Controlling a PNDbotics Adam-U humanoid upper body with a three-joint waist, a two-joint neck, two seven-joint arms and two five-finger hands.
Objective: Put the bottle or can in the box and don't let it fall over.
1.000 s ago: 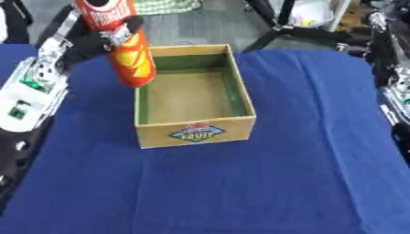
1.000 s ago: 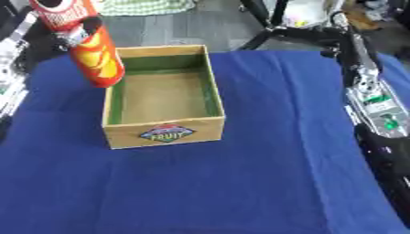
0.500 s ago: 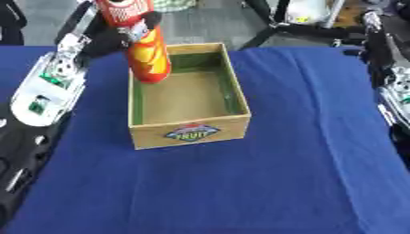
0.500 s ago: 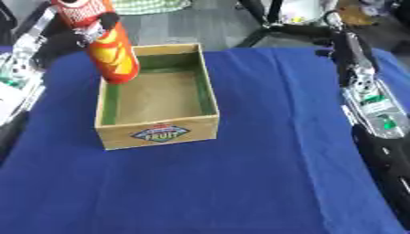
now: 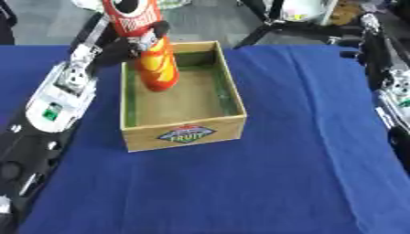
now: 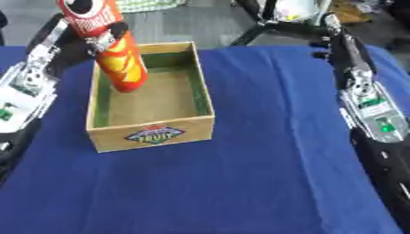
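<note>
Can (image 5: pixel 149 50) now over box (image 5: pixel 181 135) (left hand (image 5: pixel 120 45)).

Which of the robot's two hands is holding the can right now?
The left hand, up at the far left corner of the box, is curled round the red and orange can. The right arm stays off to the side, touching nothing.

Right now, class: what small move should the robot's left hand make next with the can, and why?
Probably lower the can straight down. The left hand holds it tilted over the far left part of the box, its base apparently not yet resting on the floor; releasing now risks toppling it.
</note>
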